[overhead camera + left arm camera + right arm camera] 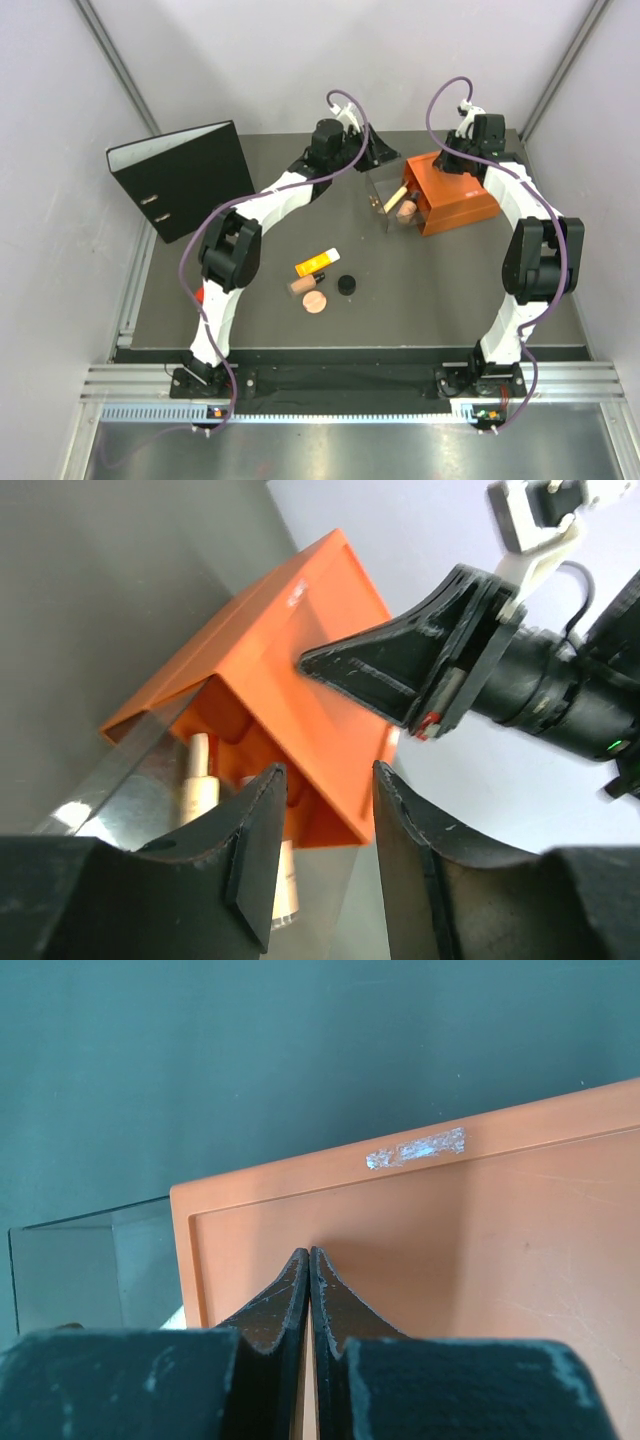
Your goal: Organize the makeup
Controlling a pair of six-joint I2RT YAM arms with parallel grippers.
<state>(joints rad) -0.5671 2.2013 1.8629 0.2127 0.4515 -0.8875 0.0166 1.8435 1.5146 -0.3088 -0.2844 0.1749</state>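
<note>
Left hand [328, 775]: we see it open, its two fingers well parted and holding nothing. It hovers at the far middle of the table [420, 290], just beside the open end of the orange box [300, 670].

Right hand [309, 1256]: its fingers are pressed together with no gap and nothing between them. The tips are at the flat top of the orange box, though we cannot tell whether they touch it.

Orange box: it lies on its side at the far right of the table, with a clear panel [374, 196] at its open end.

Cream stick [197, 778]: it lies inside the box behind the clear panel, below and left of the left hand's fingers. A pinkish item next to it is too small for us to name.

Orange-yellow tube [317, 263]: it lies on the table's middle with its pale end toward the right, well apart from both hands.

Small brownish bottle [299, 287]: just below the tube.

Round pink-tan compact [316, 302]: beside the bottle, nearest the arm bases.

Small black round jar [347, 284]: just right of the compact, apart from it.

Black binder [185, 180]: it stands at the far left, away from the makeup.
</note>
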